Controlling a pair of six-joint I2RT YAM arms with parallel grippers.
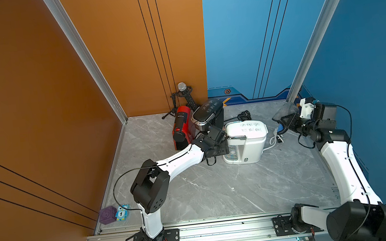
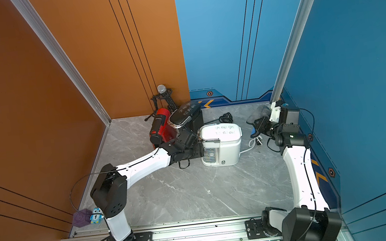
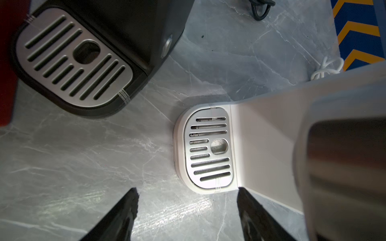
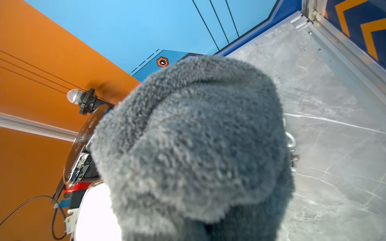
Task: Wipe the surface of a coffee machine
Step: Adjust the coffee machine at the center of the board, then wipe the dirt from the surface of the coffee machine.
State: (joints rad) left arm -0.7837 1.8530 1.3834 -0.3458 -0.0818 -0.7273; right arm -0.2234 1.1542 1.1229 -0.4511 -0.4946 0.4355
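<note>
**Marble worktop: white machine mid-surface, cloth gripped at the back right**

The grey marble worktop [image 1: 220,192] lies between an orange wall [image 1: 35,94] and a blue wall [image 1: 251,32]. The white machine [image 1: 246,142] stands near the middle of it, with handwriting on its lid and its drip tray [image 3: 208,148] at the front. Just beside it, towards the orange wall, stand a black machine [image 1: 207,114] and a red machine [image 1: 183,127]. A microphone [image 1: 182,87] stands behind them.

The left tool [image 3: 187,192] hangs spread over the worktop by the white machine's drip tray and holds nothing. One finger [image 3: 250,208] is just beside the base; whether it touches, I cannot tell.

The right tool [image 1: 287,122] is pressed together on a fluffy grey cloth [image 4: 188,146] near the back right corner, apart from the white machine. A coiled white cord [image 1: 274,139] lies between them. In the right wrist view the cloth hides the fingers.
</note>
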